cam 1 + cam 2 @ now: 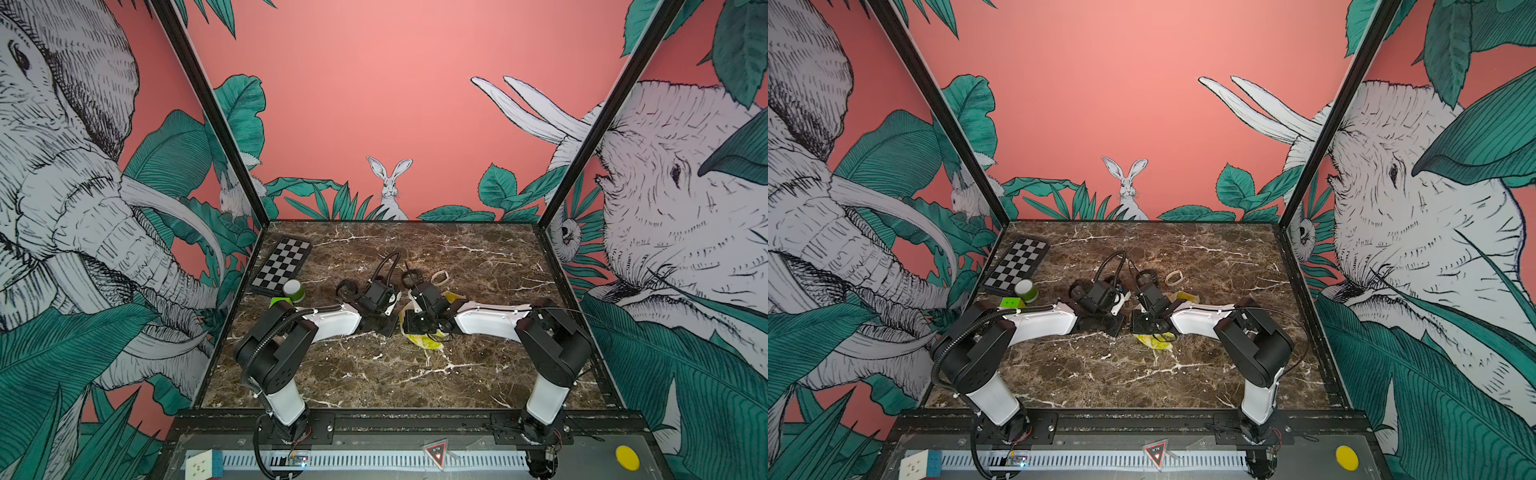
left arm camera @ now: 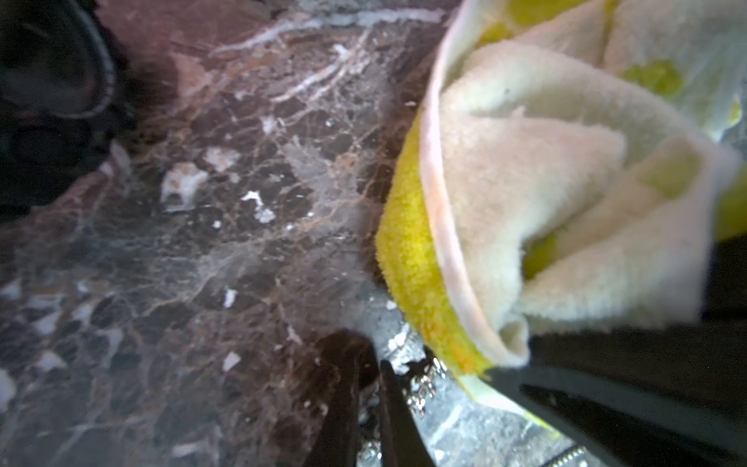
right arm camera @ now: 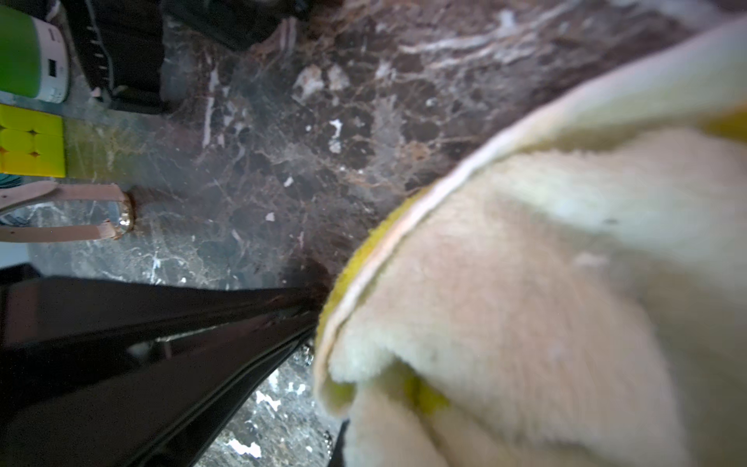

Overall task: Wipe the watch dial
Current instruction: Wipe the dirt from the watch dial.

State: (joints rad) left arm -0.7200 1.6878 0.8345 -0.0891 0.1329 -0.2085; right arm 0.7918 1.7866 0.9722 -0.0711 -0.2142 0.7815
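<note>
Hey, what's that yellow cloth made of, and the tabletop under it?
The cloth looks like soft terry or microfibre: fuzzy nap, yellow one side, cream the other. The tabletop looks like polished brown marble, with white veins and sheen, though possibly a printed laminate.

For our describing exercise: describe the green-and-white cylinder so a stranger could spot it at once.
On the marble table, find the chessboard by the left wall. At its near edge stands the cylinder. Unlike the flat board and the green cube beside it, it is round, white-topped.
</note>
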